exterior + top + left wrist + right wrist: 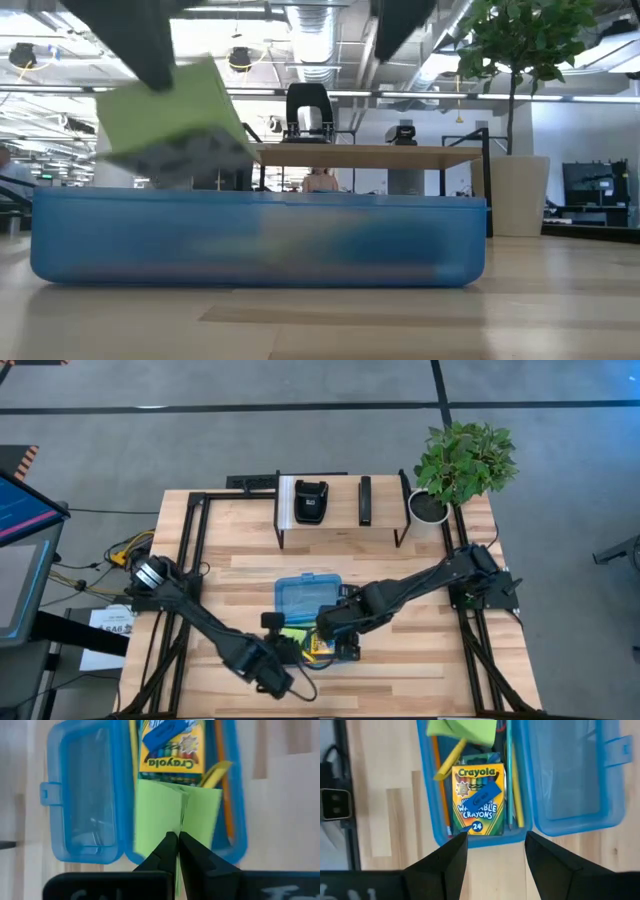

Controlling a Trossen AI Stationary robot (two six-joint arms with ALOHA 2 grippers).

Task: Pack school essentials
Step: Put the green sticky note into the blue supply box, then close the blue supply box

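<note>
An open blue plastic box (235, 840) lies mid-table, its clear lid (85, 795) folded out flat beside it. Inside lie a yellow-green crayon box (477, 800) with a small blue eraser (483, 796) on top, and yellow and orange pencils (516, 795) along its sides. My left gripper (178, 837) is shut on a lime-green sticky-note pad (165, 815), held above the box's near end (170, 115). My right gripper (495, 847) hangs open above the box's other end, nothing between its fingers. My left gripper pinches the sticky-note pad's edge (181, 826) between its two fingertips, coming slantwise from above. The sheets splay apart on either side of the fingers. The pad is lifted clear of the box and sits tilted (175, 120) above its rim.
At the table's far side a black frame rack (340, 510) holds a black boxy device (310, 500) and a dark bar (365, 500). A leafy potted plant (462, 460) stands at the far right corner. Bare wood lies to the box's left and right.
</note>
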